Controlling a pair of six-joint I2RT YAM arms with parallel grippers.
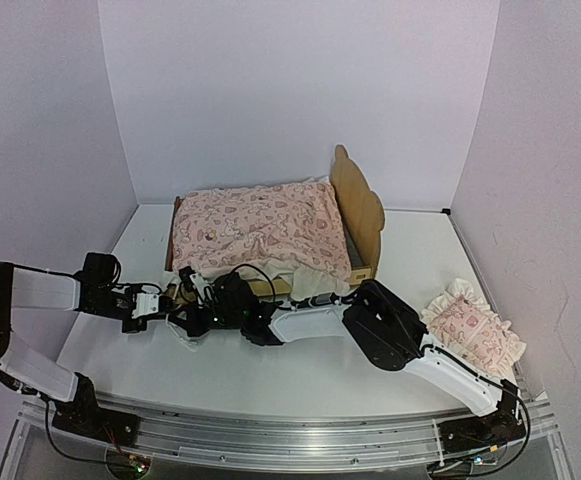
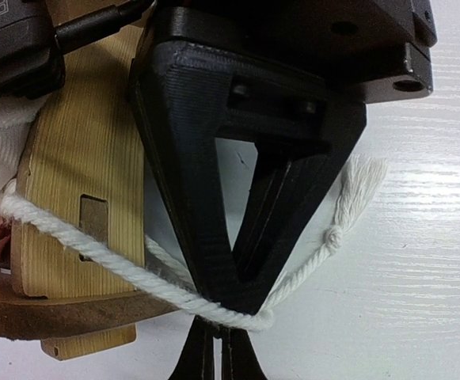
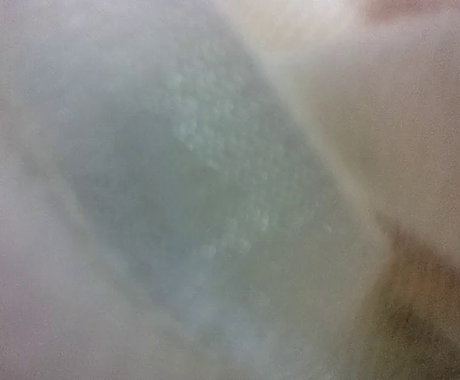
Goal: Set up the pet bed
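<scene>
The pet bed (image 1: 358, 205) stands at the back middle of the table, its bear-ear headboard to the right. The pink heart-print quilt (image 1: 260, 230) is spread over it. My left gripper (image 1: 173, 298) is at the bed's near-left corner. In the left wrist view this gripper (image 2: 218, 356) is shut on a white cord (image 2: 95, 252) that runs round the pale-wood corner (image 2: 55, 198); the cord's knotted, frayed end (image 2: 336, 236) lies on the table. My right gripper (image 1: 202, 312) reaches across to the same corner, at the quilt's white edge. Its wrist view is filled with blurred fabric.
The ruffled pink pillow (image 1: 475, 332) lies on the table at the right, beside the right arm's base. White walls close in the back and both sides. The right arm's long links (image 1: 390, 325) stretch across the table in front of the bed.
</scene>
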